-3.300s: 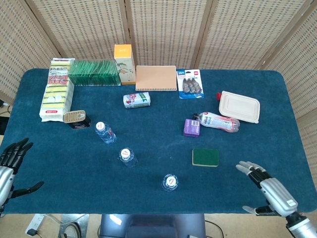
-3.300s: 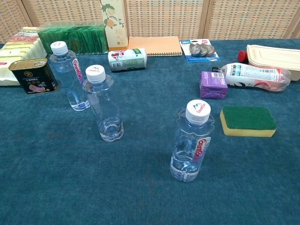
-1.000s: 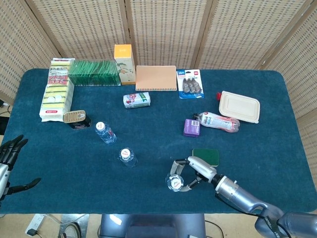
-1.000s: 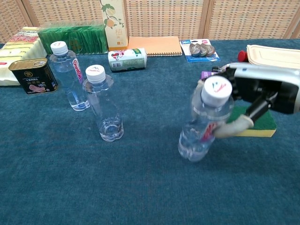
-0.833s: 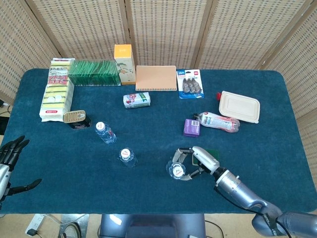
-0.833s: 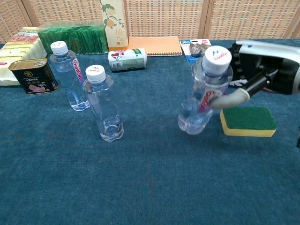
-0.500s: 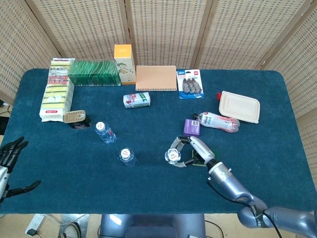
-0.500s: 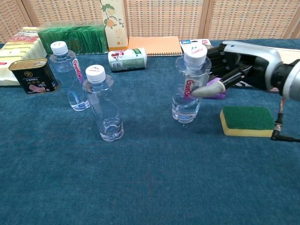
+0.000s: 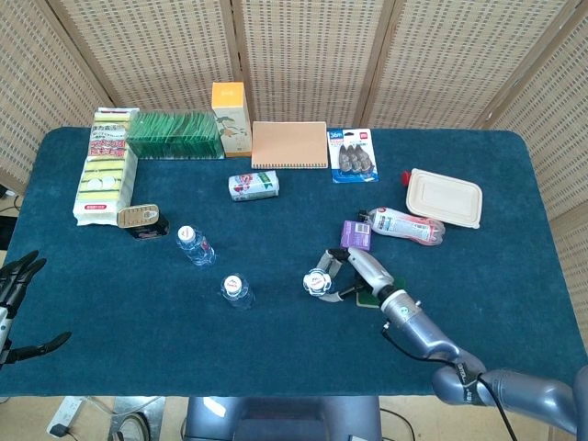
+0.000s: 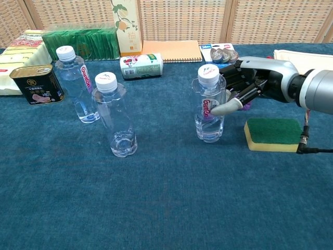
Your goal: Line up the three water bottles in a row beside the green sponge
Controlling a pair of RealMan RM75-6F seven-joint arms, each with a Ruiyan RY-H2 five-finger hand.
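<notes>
A clear water bottle (image 10: pixel 209 105) with a white cap stands upright just left of the green sponge (image 10: pixel 274 134). My right hand (image 10: pixel 248 79) grips this bottle from its right side, with the thumb across its label. In the head view the same right hand (image 9: pixel 356 272) and its wrist cover most of the sponge (image 9: pixel 368 298). Two more bottles (image 10: pixel 77 86) (image 10: pixel 115 115) stand upright further left, apart from each other. My left hand (image 9: pixel 14 285) hovers at the table's near left edge, fingers spread and empty.
A black tin (image 10: pixel 37 84) sits by the far-left bottle. A small can (image 10: pixel 141 66) lies on its side behind the bottles. A purple box (image 9: pixel 356 234), a lying bottle (image 9: pixel 407 224) and a lidded container (image 9: pixel 445 197) are behind the sponge. A notebook (image 9: pixel 289 144) lies at the back.
My right hand took the nearest bottle, lifted it tilted, carried it away from the front edge and brought it upright beside the sponge. The left hand barely moved.
</notes>
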